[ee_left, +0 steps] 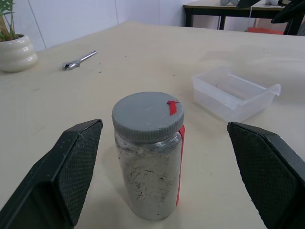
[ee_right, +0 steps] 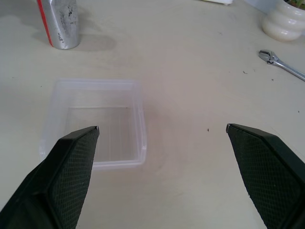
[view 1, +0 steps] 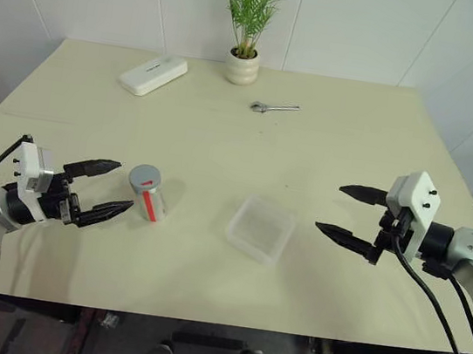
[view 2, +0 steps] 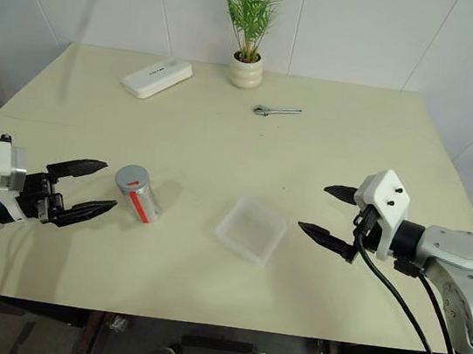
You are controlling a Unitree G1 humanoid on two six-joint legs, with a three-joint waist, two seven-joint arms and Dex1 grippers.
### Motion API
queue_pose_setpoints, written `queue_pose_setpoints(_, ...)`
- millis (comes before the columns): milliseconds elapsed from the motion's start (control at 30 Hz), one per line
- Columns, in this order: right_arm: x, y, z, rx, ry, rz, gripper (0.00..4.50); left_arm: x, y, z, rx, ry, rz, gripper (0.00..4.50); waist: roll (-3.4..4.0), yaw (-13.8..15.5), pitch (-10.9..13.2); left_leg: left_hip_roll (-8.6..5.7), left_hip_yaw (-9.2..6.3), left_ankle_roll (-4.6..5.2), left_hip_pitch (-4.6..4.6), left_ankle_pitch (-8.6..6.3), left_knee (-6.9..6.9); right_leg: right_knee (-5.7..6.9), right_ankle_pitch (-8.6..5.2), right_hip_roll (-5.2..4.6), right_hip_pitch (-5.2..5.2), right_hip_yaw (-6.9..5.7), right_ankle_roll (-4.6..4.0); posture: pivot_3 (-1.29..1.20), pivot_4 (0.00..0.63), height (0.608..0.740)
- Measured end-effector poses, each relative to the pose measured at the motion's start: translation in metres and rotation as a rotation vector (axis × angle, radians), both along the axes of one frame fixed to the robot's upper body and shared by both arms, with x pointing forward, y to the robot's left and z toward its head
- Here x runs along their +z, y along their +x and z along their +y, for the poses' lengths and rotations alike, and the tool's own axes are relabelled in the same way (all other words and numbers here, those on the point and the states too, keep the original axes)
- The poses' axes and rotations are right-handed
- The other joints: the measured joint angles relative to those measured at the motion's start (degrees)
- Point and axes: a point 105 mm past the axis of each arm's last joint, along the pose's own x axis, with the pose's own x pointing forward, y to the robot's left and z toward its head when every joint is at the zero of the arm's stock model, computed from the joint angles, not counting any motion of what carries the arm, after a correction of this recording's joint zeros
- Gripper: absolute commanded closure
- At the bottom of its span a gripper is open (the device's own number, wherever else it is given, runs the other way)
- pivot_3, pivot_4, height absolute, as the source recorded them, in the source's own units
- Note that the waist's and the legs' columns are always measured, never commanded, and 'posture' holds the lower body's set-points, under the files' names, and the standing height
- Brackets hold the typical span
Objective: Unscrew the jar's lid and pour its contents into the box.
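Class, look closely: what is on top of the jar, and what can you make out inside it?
The gray lid sits on the jar. Its wall is smeared and cloudy, so the contents cannot be made out.

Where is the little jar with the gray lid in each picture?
Left eye view: the jar stands on the table's near left, just off the open left gripper.
Right eye view: same spot.
Left wrist view: lower middle, between the two black fingers.
Right wrist view: upper left corner, cut off by the edge.
Shared landmark: the box, beside the jar in all four.
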Motion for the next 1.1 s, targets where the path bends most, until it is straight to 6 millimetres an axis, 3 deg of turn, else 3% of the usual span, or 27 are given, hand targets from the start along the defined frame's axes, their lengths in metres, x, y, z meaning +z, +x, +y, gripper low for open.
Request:
queue_pose_setpoints(433,0.009,0.003,0.007,0.031,0.02,-0.046,0.0,-0.003,-0.009,-0.006,0.056,0.01,-0.007,0.02,0.0,-0.18,0.0,0.02,0.02,0.0,0.02,0.0,0.0,0.01,0.02,0.01,0.01,0.04,0.04,0.0,0.15,0.74)
queue_pose_setpoints(633,-0.001,0.008,0.014,0.09,0.029,0.0,0.0,-0.002,-0.021,-0.007,0.173,-0.027,-0.033,0.02,0.0,-0.16,0.0,0.02,0.11,-0.01,0.04,-0.02,0.03,-0.03,0.01,0.02,0.03,0.13,0.02,0.0,0.15,0.74)
queue_pose_setpoints(867,0.003,0.009,0.022,0.201,0.034,0.005,0.0,-0.009,-0.032,-0.013,0.283,-0.062,-0.005,0.02,0.0,0.02,0.0,0.03,0.1,-0.01,0.04,-0.02,0.16,0.0,-0.01,0.06,0.05,0.14,-0.14,0.0,0.15,0.74)
queue_pose_setpoints(1100,-0.004,0.011,0.036,0.307,0.052,0.04,0.0,-0.018,-0.049,-0.022,0.419,-0.082,-0.009,0.02,-0.02,-0.09,-0.01,0.03,0.27,0.0,0.05,-0.01,0.27,-0.24,0.01,0.08,0.13,0.31,-0.31,0.0,0.15,0.74)
